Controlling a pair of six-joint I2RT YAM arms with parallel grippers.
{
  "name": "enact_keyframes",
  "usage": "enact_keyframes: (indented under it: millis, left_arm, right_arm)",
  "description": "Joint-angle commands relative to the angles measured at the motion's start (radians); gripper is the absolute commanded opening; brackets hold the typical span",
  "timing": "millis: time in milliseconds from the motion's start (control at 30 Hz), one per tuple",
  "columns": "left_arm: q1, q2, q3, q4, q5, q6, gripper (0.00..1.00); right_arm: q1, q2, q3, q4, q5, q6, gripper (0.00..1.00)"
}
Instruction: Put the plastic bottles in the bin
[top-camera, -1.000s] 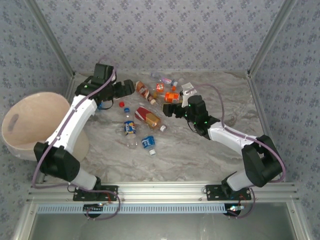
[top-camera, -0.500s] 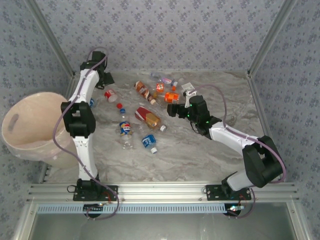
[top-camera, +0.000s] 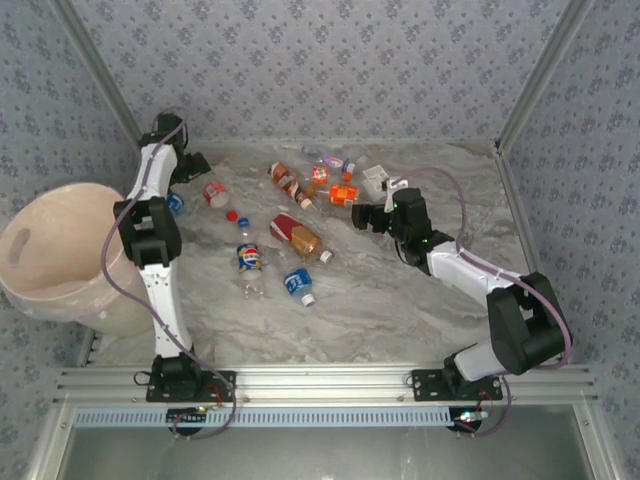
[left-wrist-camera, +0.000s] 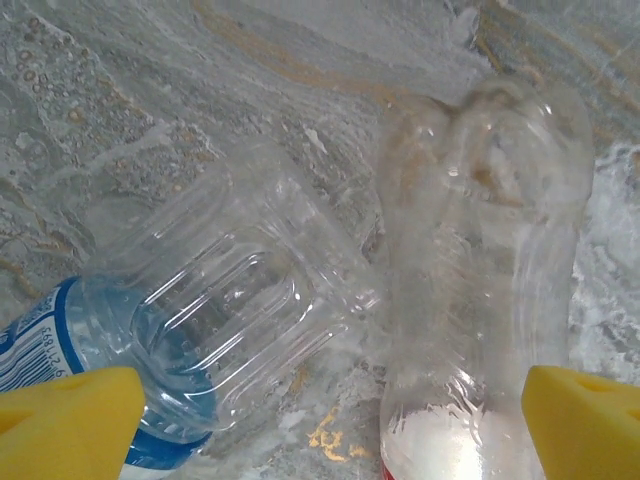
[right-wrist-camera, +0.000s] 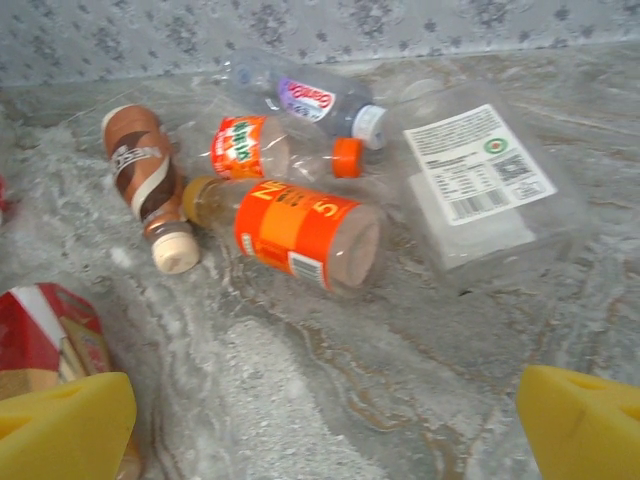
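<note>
- Left hand (top-camera: 192, 166), fingers spread wide, hovers over two clear bottles (left-wrist-camera: 480, 230) at the surface's (top-camera: 400, 300) ten o'clock.
- Right hand (top-camera: 366, 216), also open, faces the orange-labelled bottle (right-wrist-camera: 300, 235).
- Bin (top-camera: 60, 250) sits at nine o'clock.

- The bin (top-camera: 75, 250), a big pale pinkish tub with an oval handle hole, is sitting at the left edge of the overhead frame.
- A blue-label bottle (top-camera: 247, 262) and a crushed blue bottle (top-camera: 297, 284) are lying lowest, near the centre.
- A red-and-gold bottle (top-camera: 295, 235) is lying on its side just above them.
- An orange-label bottle (top-camera: 343, 194) and a brown bottle (top-camera: 287, 182) are lying near each other in the upper middle.
</note>
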Motion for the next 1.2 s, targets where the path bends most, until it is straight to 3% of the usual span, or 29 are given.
enact_keyframes:
  millis: [0, 233, 367, 500, 633, 700, 800, 967, 1067, 1167]
  left_arm:
    - [-0.005, 0.023, 0.015, 0.024, 0.16, -0.035, 0.98]
    - [-0.101, -0.041, 0.041, -0.001, 0.277, -0.038, 0.98]
    - [-0.137, -0.068, 0.076, -0.024, 0.27, -0.034, 0.98]
    - [-0.157, -0.086, 0.089, -0.041, 0.111, 0.031, 0.98]
    - [-0.147, -0.001, 0.21, -0.158, -0.187, 0.117, 0.98]
    - [-0.127, 0.069, 0.319, -0.245, -0.215, 0.147, 0.98]
    - [-0.089, 0.121, 0.372, -0.277, -0.152, 0.19, 0.98]
    - [-0.027, 0.164, 0.365, -0.239, 0.06, 0.226, 0.98]
    - [-0.031, 0.186, 0.358, -0.22, 0.169, 0.28, 0.98]
    - [-0.053, 0.219, 0.354, -0.219, 0.192, 0.324, 0.98]
  right_arm:
    - [-0.021, -0.034, -0.022, -0.025, 0.032, -0.018, 1.0]
    - [-0.034, -0.019, -0.039, 0.0, 0.03, -0.008, 1.0]
    - [-0.037, -0.008, -0.019, -0.007, 0.011, -0.006, 1.0]
    - [-0.034, -0.01, -0.025, 0.007, 0.008, 0.009, 1.0]
    - [-0.035, -0.031, -0.031, 0.005, 0.007, 0.022, 1.0]
    - [-0.033, -0.055, -0.044, 0.013, 0.01, 0.022, 1.0]
    - [-0.032, -0.083, -0.08, 0.038, 0.012, 0.021, 1.0]
    - [-0.037, -0.126, -0.073, -0.012, 0.029, 0.007, 1.0]
    - [-0.036, -0.145, -0.079, -0.021, 0.056, 0.004, 1.0]
    - [-0.036, -0.152, -0.09, -0.03, 0.078, 0.007, 1.0]
